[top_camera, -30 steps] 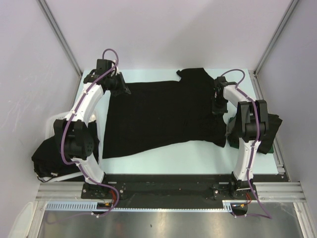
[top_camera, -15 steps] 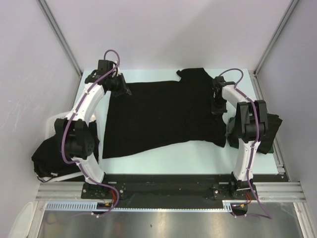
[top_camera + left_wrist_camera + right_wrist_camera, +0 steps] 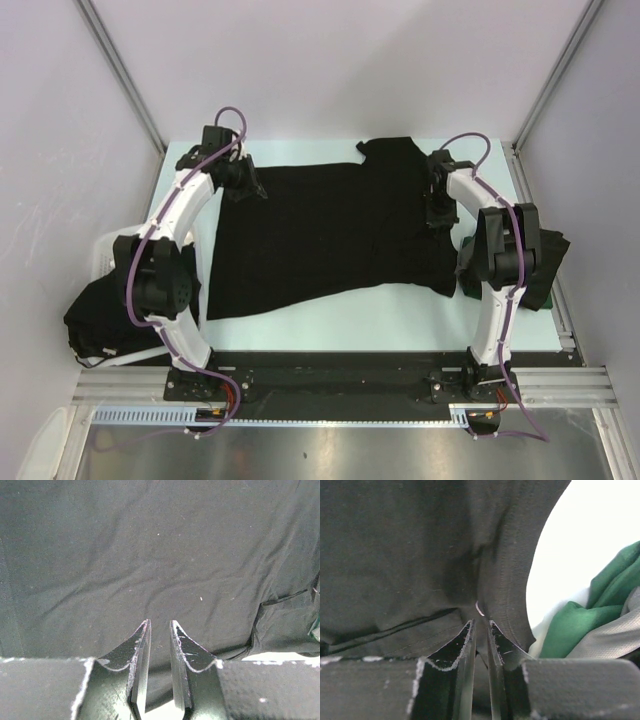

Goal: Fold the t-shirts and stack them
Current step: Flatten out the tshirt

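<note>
A black t-shirt (image 3: 330, 235) lies spread flat across the pale table (image 3: 350, 320). My left gripper (image 3: 250, 186) hovers well above the shirt's far left corner. In the left wrist view its jaws (image 3: 160, 623) stand a little apart over flat cloth (image 3: 150, 555), with nothing between them. My right gripper (image 3: 432, 213) is at the shirt's right side. In the right wrist view it (image 3: 481, 623) is slightly open at a fold of the black cloth (image 3: 395, 555) beside the curved hem (image 3: 515, 580).
A white basket (image 3: 100, 262) at the left edge holds more black cloth (image 3: 95, 320). A green and grey cloth pile (image 3: 548, 270) lies at the right edge behind the right arm, and shows in the right wrist view (image 3: 600, 615). Grey walls enclose the table.
My left gripper has come down slightly over the shirt's far left corner. My right gripper has barely moved. The shirt lies as before.
</note>
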`<action>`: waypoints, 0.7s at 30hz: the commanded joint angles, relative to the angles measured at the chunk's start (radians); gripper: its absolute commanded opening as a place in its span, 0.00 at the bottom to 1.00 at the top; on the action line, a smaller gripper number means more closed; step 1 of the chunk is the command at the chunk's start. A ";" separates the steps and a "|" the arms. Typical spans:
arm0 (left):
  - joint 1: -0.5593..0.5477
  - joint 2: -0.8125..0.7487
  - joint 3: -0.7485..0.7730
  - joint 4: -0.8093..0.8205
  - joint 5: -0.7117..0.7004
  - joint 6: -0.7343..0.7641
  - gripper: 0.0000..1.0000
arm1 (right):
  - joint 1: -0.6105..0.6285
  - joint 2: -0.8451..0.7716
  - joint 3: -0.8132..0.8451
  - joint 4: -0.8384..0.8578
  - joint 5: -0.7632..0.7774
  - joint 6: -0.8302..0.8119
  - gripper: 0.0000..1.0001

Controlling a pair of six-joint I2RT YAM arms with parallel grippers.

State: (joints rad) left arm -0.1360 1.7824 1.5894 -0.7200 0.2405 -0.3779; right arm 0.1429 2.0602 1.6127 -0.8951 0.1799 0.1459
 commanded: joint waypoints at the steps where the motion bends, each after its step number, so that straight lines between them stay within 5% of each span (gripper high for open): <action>1: -0.007 0.008 -0.009 0.025 0.010 0.030 0.26 | 0.020 -0.032 0.009 -0.001 0.015 0.006 0.20; 21: -0.013 0.029 0.012 0.016 0.016 0.031 0.27 | 0.011 -0.069 -0.062 -0.021 -0.072 0.043 0.24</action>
State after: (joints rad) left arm -0.1387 1.8145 1.5837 -0.7185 0.2405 -0.3721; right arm 0.1593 2.0594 1.5589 -0.9005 0.1425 0.1650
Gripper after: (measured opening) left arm 0.266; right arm 0.230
